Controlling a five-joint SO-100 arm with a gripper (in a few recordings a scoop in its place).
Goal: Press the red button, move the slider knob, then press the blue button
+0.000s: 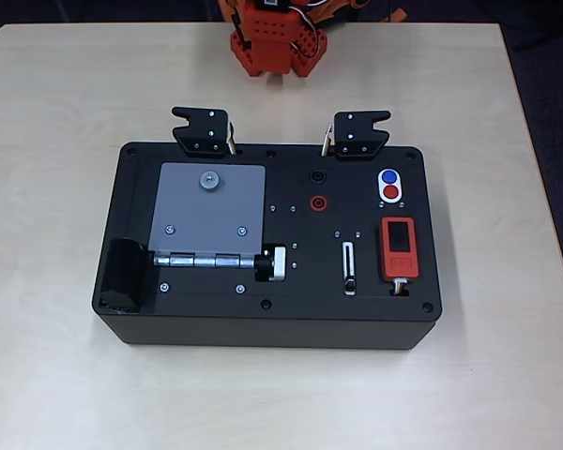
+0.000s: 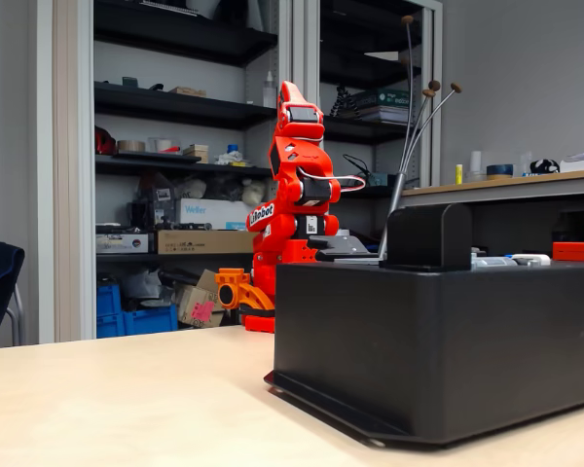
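On the black box mid-desk, the red button and blue button are seen near its far right corner, the slider knob toward its near edge. The folded orange arm is seen at the desk's far edge; whether its gripper is spread cannot be told

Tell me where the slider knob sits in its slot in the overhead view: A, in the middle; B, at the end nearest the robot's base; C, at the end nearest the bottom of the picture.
C: the slider knob shows as a dark nub at the lower end of its white-rimmed slot, beside the red rectangular device.
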